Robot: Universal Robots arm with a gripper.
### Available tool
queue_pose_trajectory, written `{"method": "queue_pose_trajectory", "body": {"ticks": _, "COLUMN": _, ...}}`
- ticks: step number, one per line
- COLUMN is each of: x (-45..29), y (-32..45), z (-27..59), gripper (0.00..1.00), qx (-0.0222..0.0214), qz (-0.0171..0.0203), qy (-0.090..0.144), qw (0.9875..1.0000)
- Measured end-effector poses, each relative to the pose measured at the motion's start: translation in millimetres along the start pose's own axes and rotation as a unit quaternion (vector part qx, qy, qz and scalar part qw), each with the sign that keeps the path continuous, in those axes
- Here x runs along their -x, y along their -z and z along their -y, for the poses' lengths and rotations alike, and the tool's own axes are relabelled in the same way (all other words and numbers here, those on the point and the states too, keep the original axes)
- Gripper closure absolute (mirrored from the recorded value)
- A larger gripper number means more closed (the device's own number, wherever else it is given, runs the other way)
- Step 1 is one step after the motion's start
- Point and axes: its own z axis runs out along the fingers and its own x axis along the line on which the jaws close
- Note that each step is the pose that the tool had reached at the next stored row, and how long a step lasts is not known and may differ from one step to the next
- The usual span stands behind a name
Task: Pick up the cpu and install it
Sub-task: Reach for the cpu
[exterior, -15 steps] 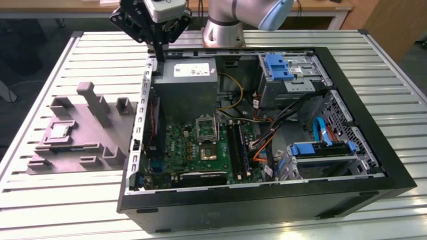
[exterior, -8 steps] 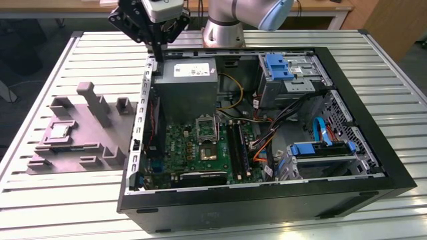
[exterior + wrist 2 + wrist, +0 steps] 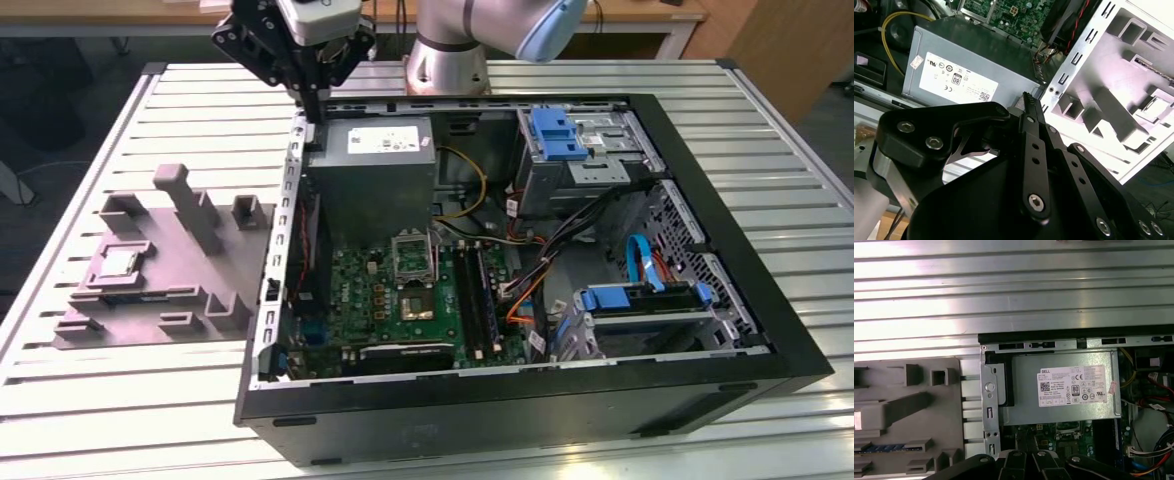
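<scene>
The cpu [image 3: 118,263], a small pale square chip, lies flat in a recess of the grey moulded tray [image 3: 200,300] at the exterior view's left, beside the open computer case [image 3: 747,300]. Inside the case, the metal-framed socket [image 3: 416,303] with a dark centre sits on the green motherboard [image 3: 354,300], its frame lifted. My gripper [image 3: 310,110] hangs high over the case's far left corner, above the power supply [image 3: 380,170] and well away from the cpu. Its fingers [image 3: 1026,100] are shut with nothing between them. In the first wrist view the gripper [image 3: 1026,458] is over the case wall.
The case stands on a slatted metal table [image 3: 160,120]. The arm's base [image 3: 451,65] rises behind the case. Blue drive brackets [image 3: 557,130], cables [image 3: 641,260] and a drive cage [image 3: 641,300] crowd the case's right side. Tall blocks [image 3: 187,205] stick up from the tray.
</scene>
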Motion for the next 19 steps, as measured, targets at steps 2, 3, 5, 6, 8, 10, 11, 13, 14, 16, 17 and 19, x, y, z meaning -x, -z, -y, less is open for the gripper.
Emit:
{"method": "queue_pose_trajectory", "body": {"ticks": 2, "x": -0.9, "y": -0.1, "z": 0.1, "gripper": 0.89, "qx": 0.0000, "qz": 0.0000, "qy": 0.000, "qw": 1.0000}}
{"method": "queue_pose_trajectory", "body": {"ticks": 3, "x": -1.4, "y": 0.0, "z": 0.1, "gripper": 0.89, "qx": 0.0000, "qz": 0.0000, "qy": 0.000, "qw": 1.0000}}
{"method": "queue_pose_trajectory", "body": {"ticks": 5, "x": -2.3, "y": 0.0, "z": 0.2, "gripper": 0.89, "qx": 0.0000, "qz": 0.0000, "qy": 0.000, "qw": 1.0000}}
{"method": "queue_pose_trajectory", "body": {"ticks": 6, "x": -2.7, "y": -0.1, "z": 0.2, "gripper": 0.89, "qx": 0.0000, "qz": 0.0000, "qy": 0.000, "qw": 1.0000}}
{"method": "queue_pose_trajectory", "body": {"ticks": 8, "x": -3.4, "y": 0.0, "z": 0.3, "gripper": 0.89, "qx": 0.0000, "qz": 0.0000, "qy": 0.000, "qw": 1.0000}}
{"method": "queue_pose_trajectory", "body": {"ticks": 10, "x": -4.1, "y": 0.0, "z": 0.3, "gripper": 0.89, "qx": 0.0000, "qz": 0.0000, "qy": 0.000, "qw": 1.0000}}
{"method": "queue_pose_trajectory", "body": {"ticks": 11, "x": -4.3, "y": -0.1, "z": 0.3, "gripper": 0.89, "qx": 0.0000, "qz": 0.0000, "qy": 0.000, "qw": 1.0000}}
{"method": "queue_pose_trajectory", "body": {"ticks": 13, "x": -4.8, "y": -0.1, "z": 0.4, "gripper": 0.89, "qx": 0.0000, "qz": 0.0000, "qy": 0.000, "qw": 1.0000}}
{"method": "queue_pose_trajectory", "body": {"ticks": 14, "x": -4.9, "y": -0.1, "z": 0.4, "gripper": 0.89, "qx": 0.0000, "qz": 0.0000, "qy": 0.000, "qw": 1.0000}}
{"method": "queue_pose_trajectory", "body": {"ticks": 16, "x": -4.9, "y": -0.1, "z": 0.4, "gripper": 0.89, "qx": 0.0000, "qz": 0.0000, "qy": 0.000, "qw": 1.0000}}
{"method": "queue_pose_trajectory", "body": {"ticks": 17, "x": -4.9, "y": -0.2, "z": 0.4, "gripper": 0.89, "qx": 0.0000, "qz": 0.0000, "qy": 0.000, "qw": 1.0000}}
{"method": "queue_pose_trajectory", "body": {"ticks": 19, "x": -5.2, "y": -0.3, "z": 0.4, "gripper": 0.89, "qx": 0.0001, "qz": 0.0001, "qy": 0.000, "qw": 1.0000}}
